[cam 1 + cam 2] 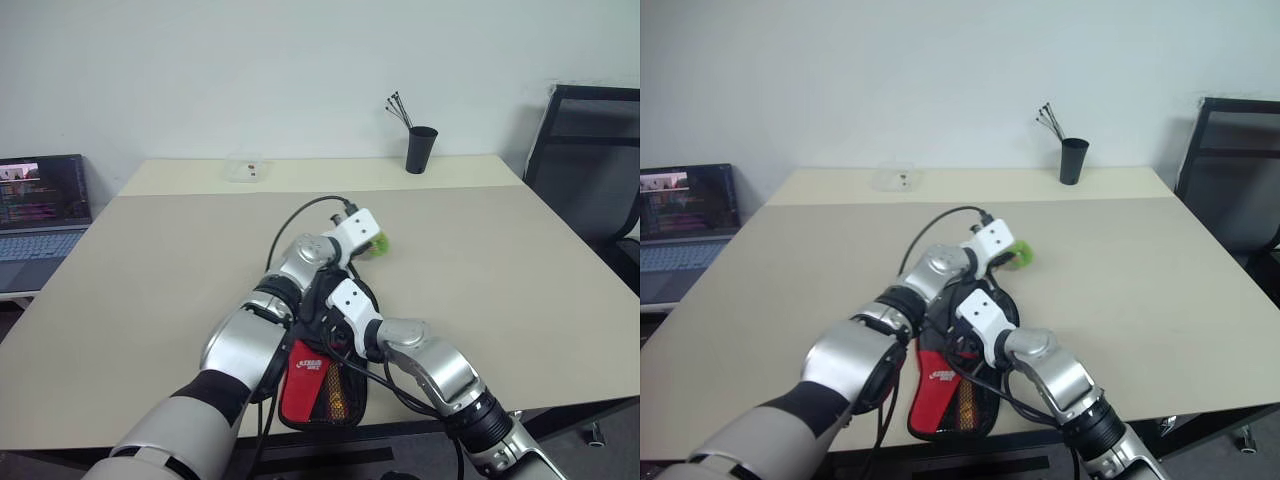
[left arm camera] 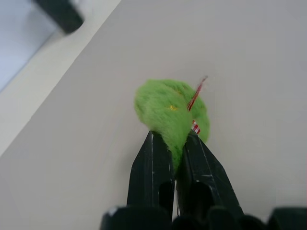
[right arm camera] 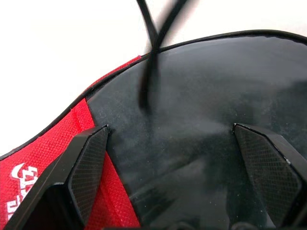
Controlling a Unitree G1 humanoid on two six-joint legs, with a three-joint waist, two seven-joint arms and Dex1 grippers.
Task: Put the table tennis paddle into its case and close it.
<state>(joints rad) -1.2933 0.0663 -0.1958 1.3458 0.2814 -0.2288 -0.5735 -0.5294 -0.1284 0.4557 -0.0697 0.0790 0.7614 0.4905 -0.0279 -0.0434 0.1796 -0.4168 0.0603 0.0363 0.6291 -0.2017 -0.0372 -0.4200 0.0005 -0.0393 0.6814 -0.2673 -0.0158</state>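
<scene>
red-and-black case [image 1: 312, 388], green fuzzy ball [image 2: 170, 111]

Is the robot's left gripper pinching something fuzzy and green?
Yes, the left gripper has its two black fingers closed on a fuzzy green tuft above the beige table.

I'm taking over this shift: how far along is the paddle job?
The case lies at the table's near edge; whether the table tennis paddle is tucked inside is unclear. The right gripper is open over the case's black face. The left gripper is shut on a fuzzy green tuft. Closing the case remains.
</scene>
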